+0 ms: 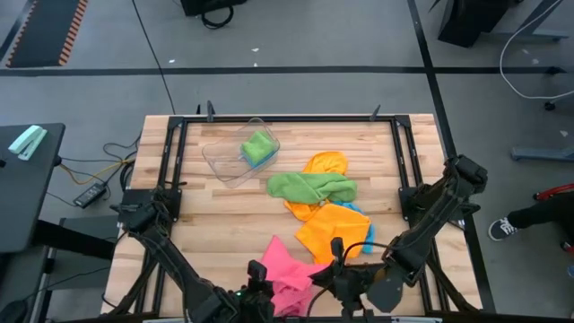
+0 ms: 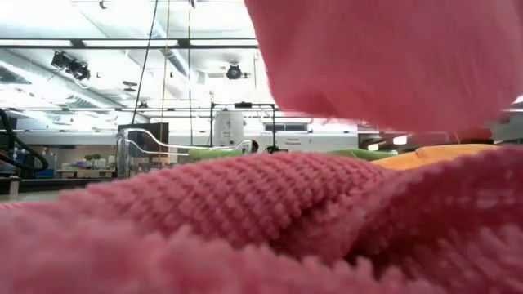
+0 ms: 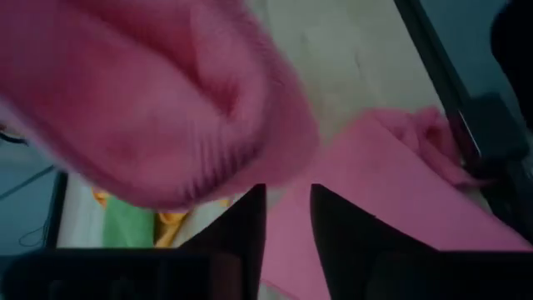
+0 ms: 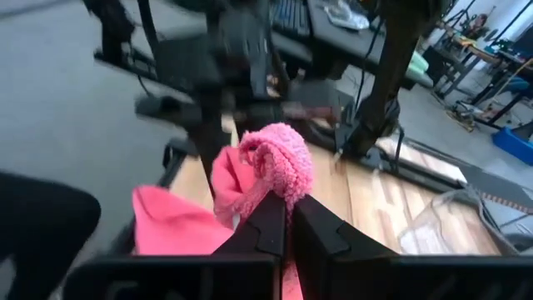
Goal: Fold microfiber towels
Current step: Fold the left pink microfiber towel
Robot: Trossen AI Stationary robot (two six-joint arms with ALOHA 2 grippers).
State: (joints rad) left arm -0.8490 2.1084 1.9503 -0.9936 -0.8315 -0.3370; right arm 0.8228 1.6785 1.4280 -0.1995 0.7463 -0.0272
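At the worktop's near edge, the 2 end effectors meet over the pink towel point(image 1: 289, 269), the right end effector point(image 4: 289, 208) pinched tight on a bunched fold of it, the left end effector point(image 3: 287, 217) slightly parted and empty, orange towel point(image 1: 334, 231) and green towel point(image 1: 311, 187) beyond.

Even overhead light, soft shadows; low view ceiling strips glare; wrist views blurred close up.

Clear plastic tub point(image 1: 231, 158) on wooden table point(image 1: 215, 224) — black frame point(image 1: 176, 152) around.
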